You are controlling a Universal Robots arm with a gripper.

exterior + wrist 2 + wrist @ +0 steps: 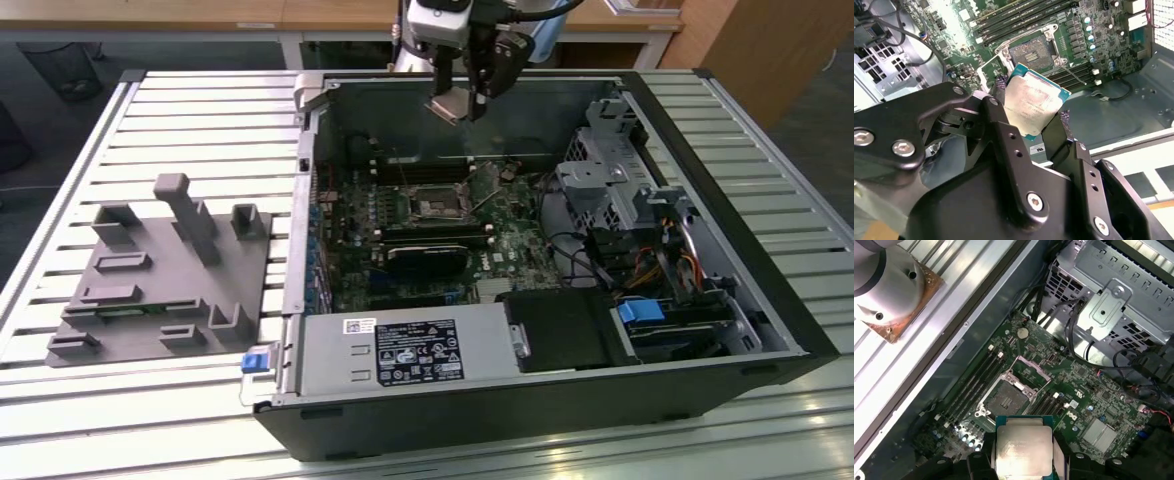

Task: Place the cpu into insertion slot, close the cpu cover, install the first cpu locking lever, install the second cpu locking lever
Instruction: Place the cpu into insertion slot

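Open air lay between the pincer (461, 100), clamped on the cpu (1031, 102), and the bare slot (437, 208). The cover (1026, 371) stood open at the slot's edge. Long memory slots (974, 382) flanked it, and a black block (427, 255) sat near. The drive cage (607, 170) and cables (587, 250) crowded the exterior view's right.

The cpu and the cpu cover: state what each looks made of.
cpu: dull silver-grey metal top, matte with faint smudges, sitting on a thin green edge that is probably circuit-board laminate. cpu cover: thin bare sheet metal, likely steel, judging by the bright glints along its frame.
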